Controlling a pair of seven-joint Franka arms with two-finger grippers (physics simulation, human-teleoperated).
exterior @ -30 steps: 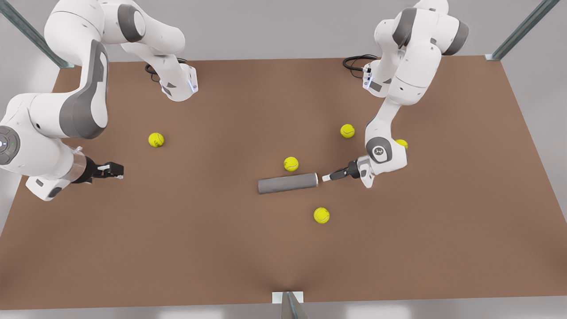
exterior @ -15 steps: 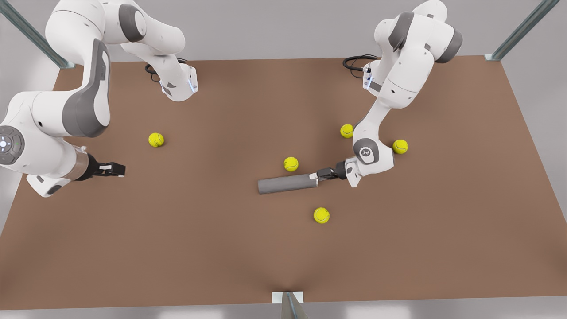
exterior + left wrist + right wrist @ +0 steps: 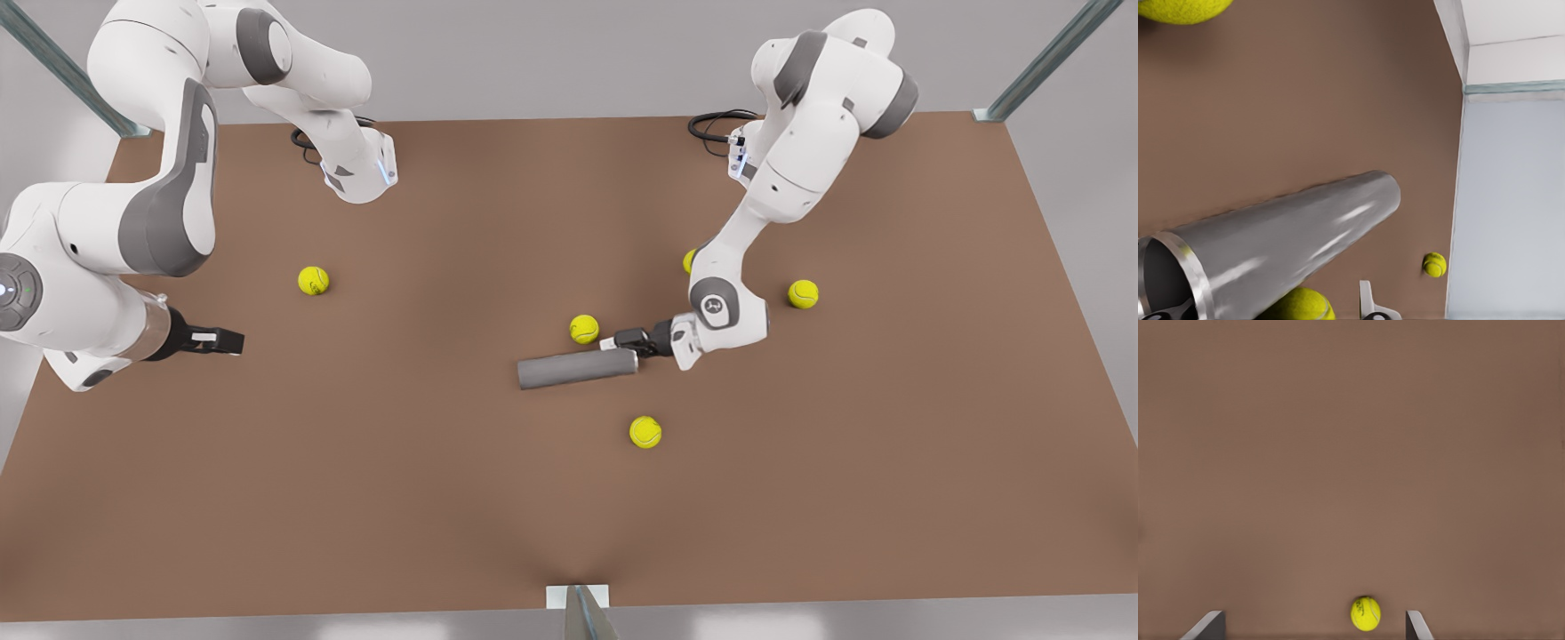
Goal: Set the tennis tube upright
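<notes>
The tennis tube lies flat on the brown table, a grey cylinder with its shiny rim toward the front view's right. In the left wrist view the tennis tube is close, open rim end nearest the camera. My left gripper is at that rim end, open, with one fingertip beside the tube. My right gripper waits open far off at the front view's left; its fingers frame a tennis ball on the table.
Several yellow tennis balls lie around: one just behind the tube, one in front of it, one at the right, one at the left. Another ball lies partly hidden by my left arm.
My left gripper has slid toward the front view's left, from a short gap off the tube's rim end to right at it. The right arm drifted slightly. The tube has not moved.
</notes>
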